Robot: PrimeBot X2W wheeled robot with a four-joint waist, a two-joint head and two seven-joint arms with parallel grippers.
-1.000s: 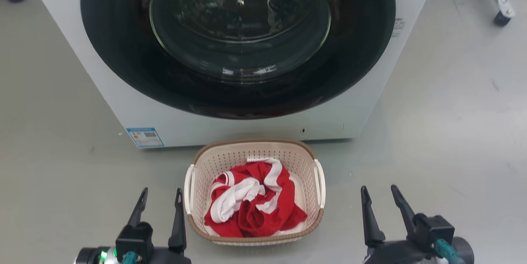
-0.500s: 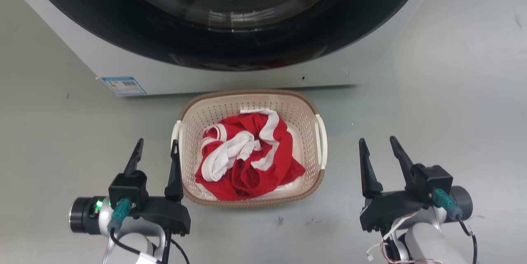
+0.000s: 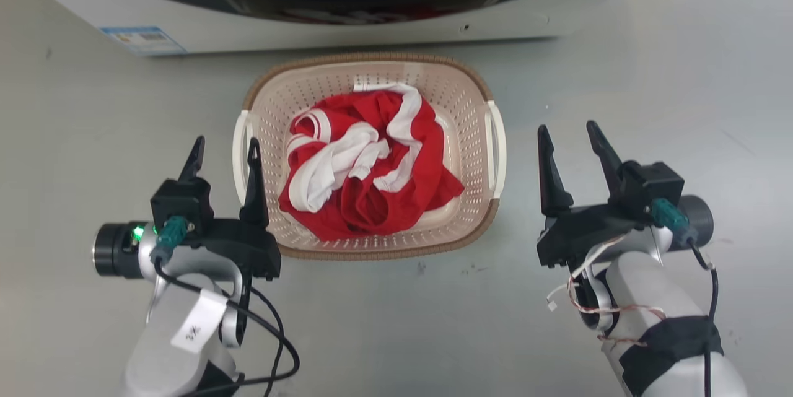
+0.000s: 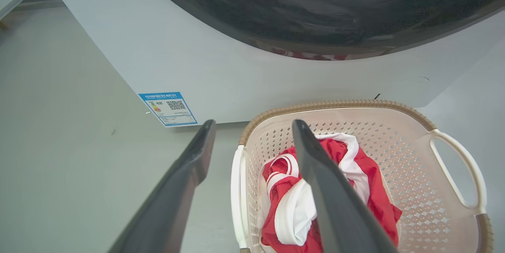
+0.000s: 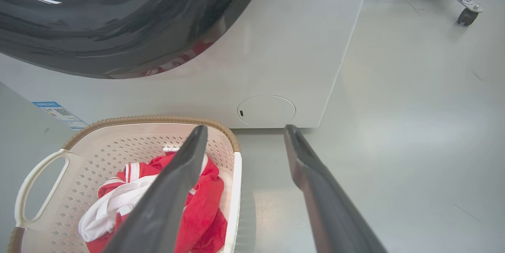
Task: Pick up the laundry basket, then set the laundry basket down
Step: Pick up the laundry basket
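You're at the very start: the laundry basket (image 3: 468, 155) sits on the floor (image 3: 650, 75) just in front of the washing machine (image 3: 310, 34), not yet lifted, so both the pick-up and the set-down are left to do. Your left pincer (image 3: 226, 143) is spread wide and holds nothing, its inner finger close by the left handle (image 3: 237, 149). Your right pincer (image 3: 567, 127), equally spread and empty, stands beside the right handle (image 3: 499, 143) and apart from it. Count: one basket, two white handles, one red-and-white garment bundle (image 3: 365, 199) inside, two pincers.
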